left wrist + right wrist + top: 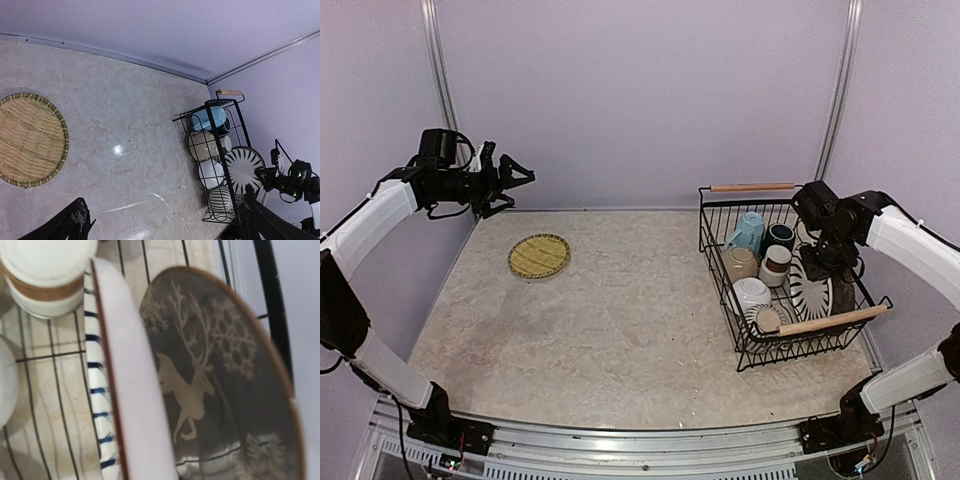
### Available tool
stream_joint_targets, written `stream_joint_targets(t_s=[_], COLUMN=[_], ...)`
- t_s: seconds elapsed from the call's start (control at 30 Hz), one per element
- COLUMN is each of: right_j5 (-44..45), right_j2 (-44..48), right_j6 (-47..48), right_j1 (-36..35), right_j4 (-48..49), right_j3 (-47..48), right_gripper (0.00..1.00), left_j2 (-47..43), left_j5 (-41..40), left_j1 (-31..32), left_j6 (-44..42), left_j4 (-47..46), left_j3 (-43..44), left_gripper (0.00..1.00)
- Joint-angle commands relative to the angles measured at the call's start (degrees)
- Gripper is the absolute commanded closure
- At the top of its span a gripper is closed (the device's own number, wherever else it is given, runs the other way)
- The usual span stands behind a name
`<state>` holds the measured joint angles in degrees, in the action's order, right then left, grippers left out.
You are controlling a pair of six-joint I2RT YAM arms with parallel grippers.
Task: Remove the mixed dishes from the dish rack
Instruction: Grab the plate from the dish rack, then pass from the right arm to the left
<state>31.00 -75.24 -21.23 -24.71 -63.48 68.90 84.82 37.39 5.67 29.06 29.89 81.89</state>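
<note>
The dish rack (720, 215), a black wire basket with wooden handles, stands at the right. It holds a light blue mug (748, 230), dark green mug (779, 236), brown-white cup (776, 264), white bowl (750, 293), striped grey mug (765, 319) and black-and-white striped plate (807, 290). My right gripper (825, 265) is down inside the rack at the plates. The right wrist view shows the deer-pattern plate (215, 370) close up beside a white brown-rimmed plate (132, 380); its fingers do not show. My left gripper (515, 187) is open and empty, raised at the far left.
A round woven bamboo mat (539, 256) lies on the table at the left, also in the left wrist view (27, 140). The rack's front wooden handle (830, 320) crosses just in front of the right gripper. Purple walls close the back and sides.
</note>
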Motion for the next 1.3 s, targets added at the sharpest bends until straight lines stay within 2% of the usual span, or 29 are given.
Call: stream_joint_targets(t_s=[0.0,0.33,0.53,0.67,0.87,1.0,1.17,1.27], right_j5=[-2.0,-4.3,-7.0,-8.5,-14.8,-25.5,-40.1,-47.7], right_j2=[4.0,8.5,11.0,14.2,21.3,23.7,20.6,16.3], right_j6=[-1.7,-0.4,-0.2,-2.0,-5.8,-8.3,-12.9,-17.8], right_j1=[0.0,0.1,0.0,0.1,0.0,0.1,0.0,-0.1], right_j4=[0.0,-0.7,2.1,6.1,20.5,33.4,49.8,60.0], right_j3=[6.5,11.3,12.1,12.1,6.9,1.5,-4.0,-6.6], right_gripper=[1.0,1.0,1.0,1.0,1.0,1.0,1.0,1.0], left_j2=[0.7,1.1,0.9,1.0,0.5,0.8,2.5,3.5], left_j5=[1.6,1.3,2.2,5.6,11.3,15.4,21.9,23.0], left_j1=[0.5,0.8,1.4,2.1,4.3,7.1,12.2,15.6], left_j6=[-0.7,2.1,1.7,1.0,1.0,1.4,6.3,7.3], left_j4=[-1.9,-3.2,-3.6,-4.8,-8.0,-9.6,-16.2,-17.7], left_j3=[-0.8,-0.4,-0.6,-0.9,-2.5,-2.7,-4.5,-5.2], left_gripper=[0.01,0.01,0.01,0.01,0.01,0.01,0.01,0.01])
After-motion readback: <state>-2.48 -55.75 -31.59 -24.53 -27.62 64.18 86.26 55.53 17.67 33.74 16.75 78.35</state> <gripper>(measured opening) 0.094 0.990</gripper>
